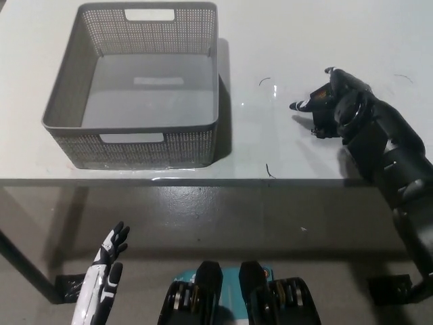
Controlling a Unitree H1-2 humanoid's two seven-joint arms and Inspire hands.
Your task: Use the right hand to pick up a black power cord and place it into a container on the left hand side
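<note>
Power cord (319, 112): right of basket (135, 145), on table (270, 40), mostly hidden.
Right hand (333, 101): over cord; grip cannot be told.
Left hand (108, 254): below table edge, fingers spread, empty.

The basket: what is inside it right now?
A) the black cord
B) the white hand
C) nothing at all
C: the basket shows only its bare grey floor, while the cord lies on the table under the right hand, and the left hand hangs below the table edge.
</note>
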